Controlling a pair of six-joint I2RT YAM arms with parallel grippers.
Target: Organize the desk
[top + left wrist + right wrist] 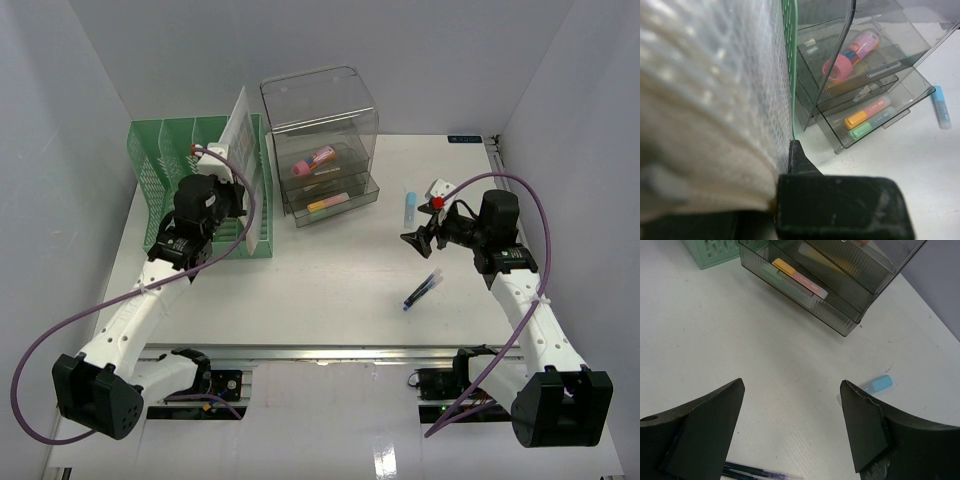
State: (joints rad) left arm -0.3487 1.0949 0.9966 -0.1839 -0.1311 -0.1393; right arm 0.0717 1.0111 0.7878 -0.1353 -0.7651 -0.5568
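Note:
The white desk [330,280] has a metal rail along its near edge. My left gripper [238,190] is at the green mesh file rack [175,160], shut on a white padded envelope [240,125] that stands upright in the rack. In the left wrist view the envelope [705,100] fills the left side and one finger [800,160] presses against it. My right gripper [418,240] is open and empty above the desk [765,355], wide apart in its wrist view [792,385]. A blue pen [421,291] lies just near of it and also shows in the right wrist view [755,472].
A clear grey drawer box [320,130] stands at the back, only the lower drawer pulled out. The upper holds a pink tape roll [837,67], the lower an orange highlighter [860,118] and a green one [860,131]. A light blue stick [410,206] lies right of it.

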